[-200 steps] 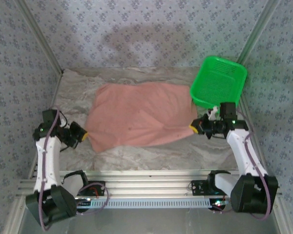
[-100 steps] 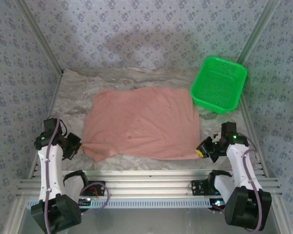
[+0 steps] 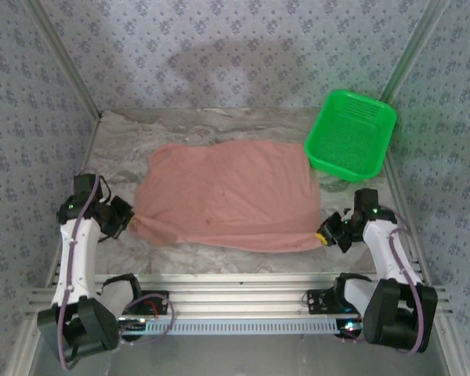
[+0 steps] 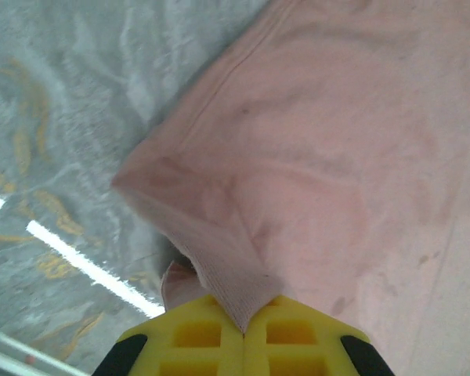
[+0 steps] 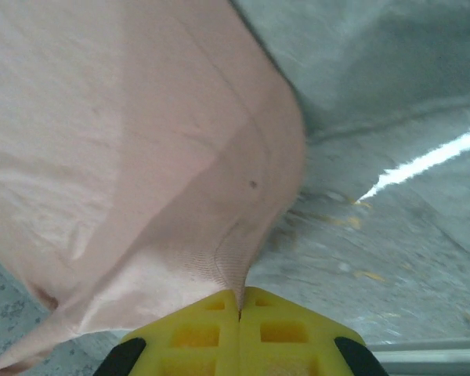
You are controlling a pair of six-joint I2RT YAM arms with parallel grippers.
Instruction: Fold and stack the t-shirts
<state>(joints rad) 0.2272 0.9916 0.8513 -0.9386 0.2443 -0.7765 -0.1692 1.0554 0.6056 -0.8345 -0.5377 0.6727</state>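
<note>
Pinches the near-left corner of the t-shirt (image 3: 223, 196) with the left gripper (image 3: 128, 222), yellow pads (image 4: 196, 335) pressed together on the cloth. Clamps the near-right corner likewise with the right gripper (image 3: 323, 234). Holds the shirt spread across the middle of the table (image 3: 117, 149), its far-right corner just beside 1 green basket (image 3: 350, 133).

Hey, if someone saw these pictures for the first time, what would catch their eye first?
First, the salmon-pink t-shirt spread wide across the middle of the table. The left gripper and right gripper each pinch one of its near corners, shut on the cloth. Next, the bright green basket at the far right, beside the shirt's far right corner.
</note>
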